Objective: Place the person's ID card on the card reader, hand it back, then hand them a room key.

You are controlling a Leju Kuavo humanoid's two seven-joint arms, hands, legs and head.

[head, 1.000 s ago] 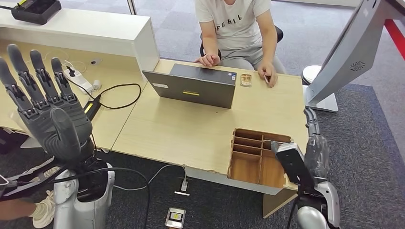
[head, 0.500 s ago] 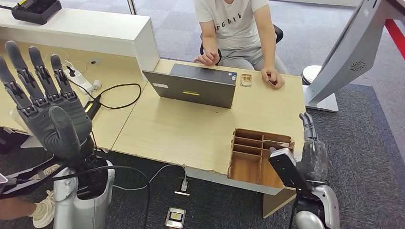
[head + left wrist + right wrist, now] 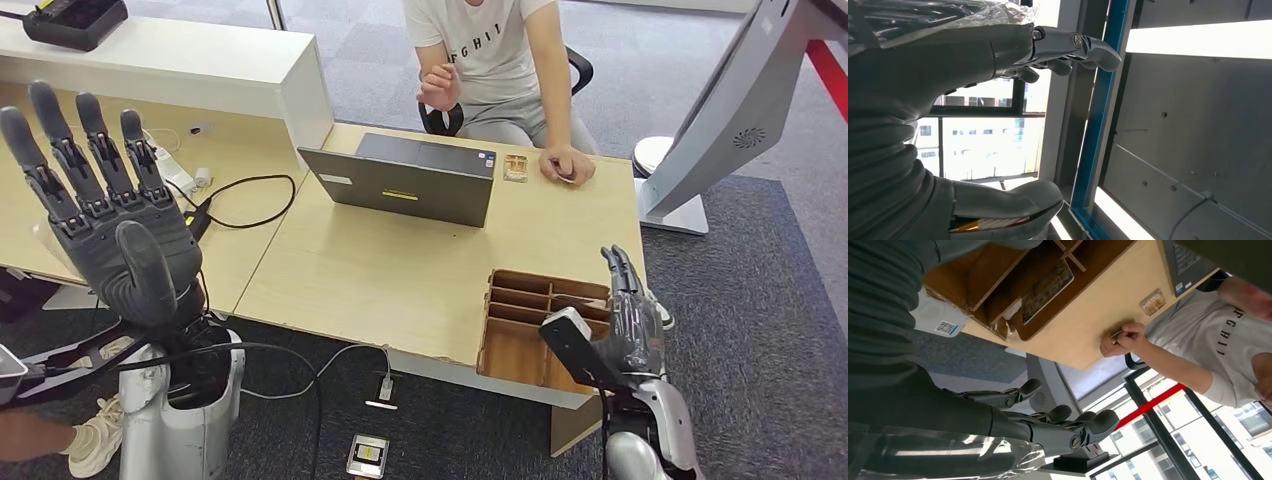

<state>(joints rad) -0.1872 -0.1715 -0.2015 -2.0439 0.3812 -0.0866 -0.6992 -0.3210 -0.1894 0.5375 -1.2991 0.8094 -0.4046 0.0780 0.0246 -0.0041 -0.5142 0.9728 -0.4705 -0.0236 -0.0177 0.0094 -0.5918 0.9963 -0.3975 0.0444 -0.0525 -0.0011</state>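
My left hand (image 3: 110, 220) is raised high at the left, palm facing me, fingers spread and holding nothing; the left wrist view shows its fingers (image 3: 1068, 50) against a ceiling. My right hand (image 3: 625, 325) hovers open by the near right corner of the wooden compartment box (image 3: 520, 345), fingers straight. Seen from the right wrist, one compartment of the box (image 3: 998, 285) holds a patterned card (image 3: 1047, 286). A person (image 3: 495, 60) sits across the table. One of their hands (image 3: 566, 165) rests on the table pinching a thin card (image 3: 1116, 334). A small brown item (image 3: 515, 167) lies beside it.
A half-open laptop (image 3: 410, 180) stands mid-table, back toward me. A black device (image 3: 75, 20) sits on the white counter (image 3: 200, 65) at far left, with cables and a power strip (image 3: 175, 172) below. A grey monitor stand (image 3: 735, 120) rises at right.
My right hand shifted slightly left, toward the box's right side. The person lifted one hand off the table to chest height. My left hand shifted slightly right.
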